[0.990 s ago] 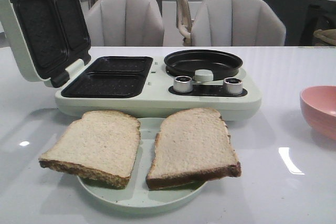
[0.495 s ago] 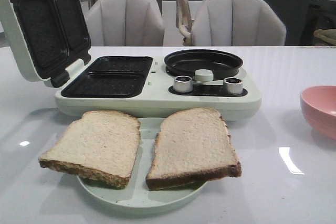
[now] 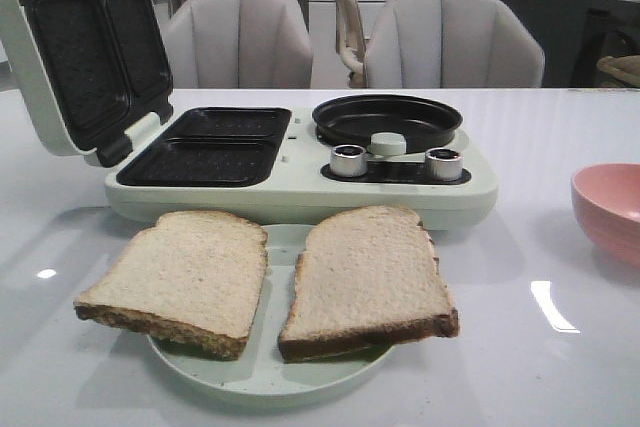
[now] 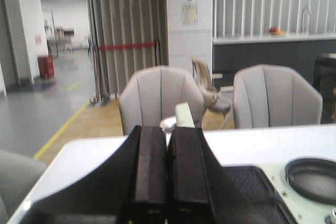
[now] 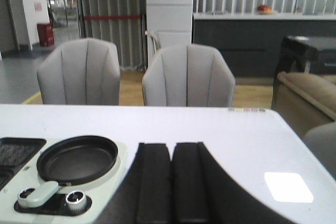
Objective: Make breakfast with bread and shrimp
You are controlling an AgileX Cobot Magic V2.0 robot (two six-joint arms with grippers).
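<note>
Two slices of bread (image 3: 270, 282) lying flat, side by side on a pale plate (image 3: 260, 377) at the near edge of the worktop (image 3: 540, 347), just in front of the open sandwich maker (image 3: 300, 162). No shrimp visible — perhaps in the pink bowl (image 3: 610, 209) on the right, interior hidden. Left fingers (image 4: 168, 182) pressed together, empty; right fingers (image 5: 170, 187) likewise, both raised and aimed over the appliance. Bread not in either wrist view, so probably below and nearer than both. Left slice nearer the left arm, grill wells (image 3: 210, 147) directly beyond it.
</note>
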